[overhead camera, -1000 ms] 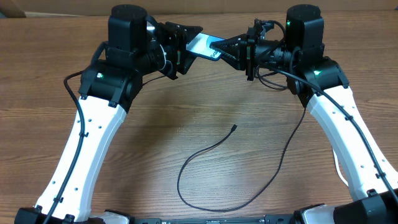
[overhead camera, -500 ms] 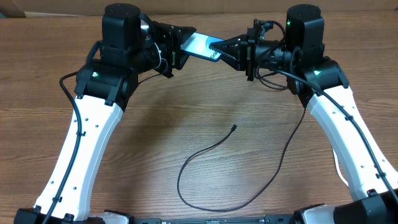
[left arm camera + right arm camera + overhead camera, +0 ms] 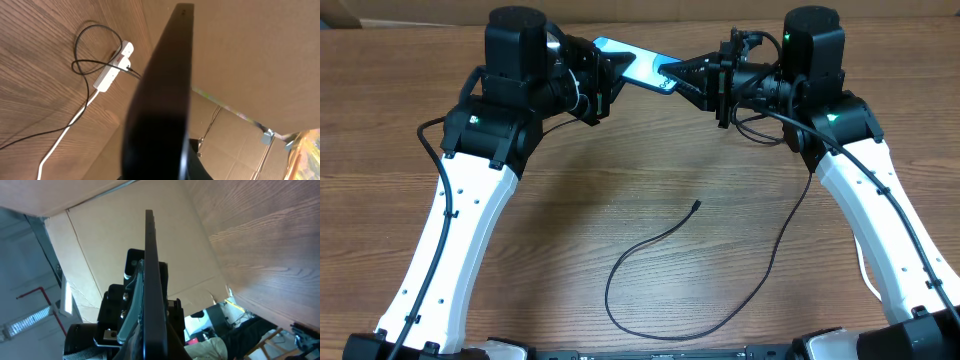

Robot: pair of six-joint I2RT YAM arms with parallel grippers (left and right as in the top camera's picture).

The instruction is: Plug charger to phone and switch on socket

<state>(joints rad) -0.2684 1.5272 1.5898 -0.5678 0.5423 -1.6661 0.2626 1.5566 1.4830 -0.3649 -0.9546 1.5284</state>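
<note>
Over the far side of the brown wood-grain surface (image 3: 620, 170), the black left gripper (image 3: 607, 64) and right gripper (image 3: 672, 79) have jaws clamped on the middle and one end, respectively, of the slim blue-and-white-screened phone (image 3: 638, 68), holding it aloft. The long thin black charger cable (image 3: 608, 290) lies loose mid-surface, well apart from the phone. If either arm pulls or twists against the other, the phone could slip free and fall.

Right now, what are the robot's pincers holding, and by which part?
The phone, up in the air: the left pincer grips the middle, the right pincer grips one end.
</note>
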